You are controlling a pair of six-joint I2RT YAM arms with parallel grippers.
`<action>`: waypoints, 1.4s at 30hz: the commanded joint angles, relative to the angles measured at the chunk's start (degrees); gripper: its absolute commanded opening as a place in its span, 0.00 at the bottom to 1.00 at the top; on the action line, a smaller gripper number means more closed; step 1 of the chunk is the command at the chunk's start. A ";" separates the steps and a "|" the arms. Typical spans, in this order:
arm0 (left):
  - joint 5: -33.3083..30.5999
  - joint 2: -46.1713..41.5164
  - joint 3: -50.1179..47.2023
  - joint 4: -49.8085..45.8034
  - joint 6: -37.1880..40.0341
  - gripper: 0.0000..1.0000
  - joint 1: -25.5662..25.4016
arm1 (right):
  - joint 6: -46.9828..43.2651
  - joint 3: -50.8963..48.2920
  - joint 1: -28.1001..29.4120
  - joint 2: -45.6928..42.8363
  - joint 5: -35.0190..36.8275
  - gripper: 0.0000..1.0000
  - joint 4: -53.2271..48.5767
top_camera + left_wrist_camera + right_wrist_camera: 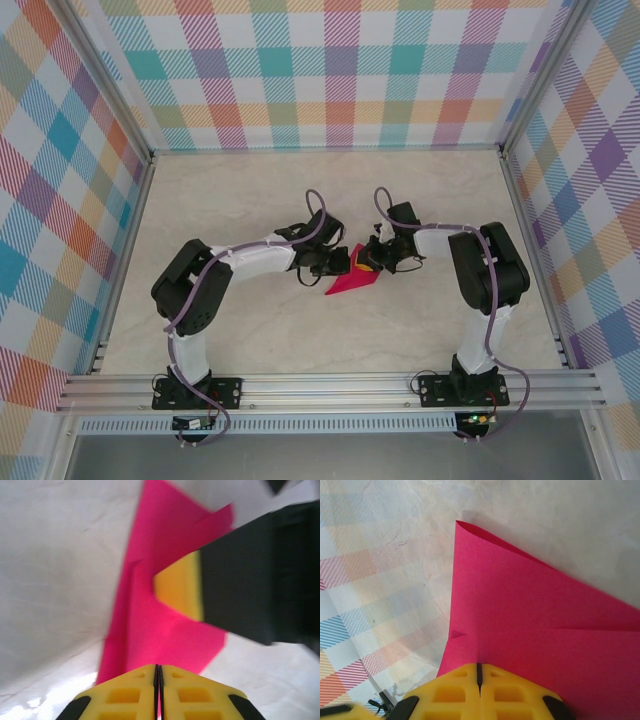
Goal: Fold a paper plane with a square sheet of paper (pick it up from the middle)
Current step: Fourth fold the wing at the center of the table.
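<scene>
Nearest you, both arms are bolted to the aluminium rail at the front edge of the worktop. The left arm and right arm bend inward and meet near the middle.

In the left wrist view, the left gripper has its yellow jaws nearly closed, with just a small gap between them. The pink paper runs right up to those tips. You cannot tell from this angle whether its edge is pinched between them or passes behind them.

Just beyond, a yellow pad of the other arm lies against the paper, with its black body blurred and cut off by the right edge.

From the right wrist, the right gripper is closed, and the paper comes straight out from its tips, so it looks gripped. Layered flaps and a crease line cross the sheet. Its right side runs out of view, so you cannot make out its whole outline there.

From above, the paper reads as a small pointed shape lying between and just in front of the two grippers. Its upper part is hidden beneath them, and its point aims toward the left arm's side.

Farther back, bare marbled worktop stretches to the checked walls.
</scene>
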 commanded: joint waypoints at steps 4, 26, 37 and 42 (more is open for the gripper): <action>5.25 0.67 0.74 2.50 -7.45 0.11 -1.25 | -0.23 0.06 0.05 3.70 5.87 0.02 -6.31; -1.08 4.91 -1.88 -2.28 -11.06 0.06 -2.41 | -0.43 1.32 0.09 4.97 7.28 0.02 -9.60; 1.39 3.71 0.72 -1.38 -10.02 0.06 -2.45 | -0.63 0.97 0.07 5.86 7.18 0.02 -9.78; 0.93 5.63 2.66 -2.30 -8.95 0.05 -2.25 | -0.62 0.88 0.05 6.12 7.08 0.02 -9.81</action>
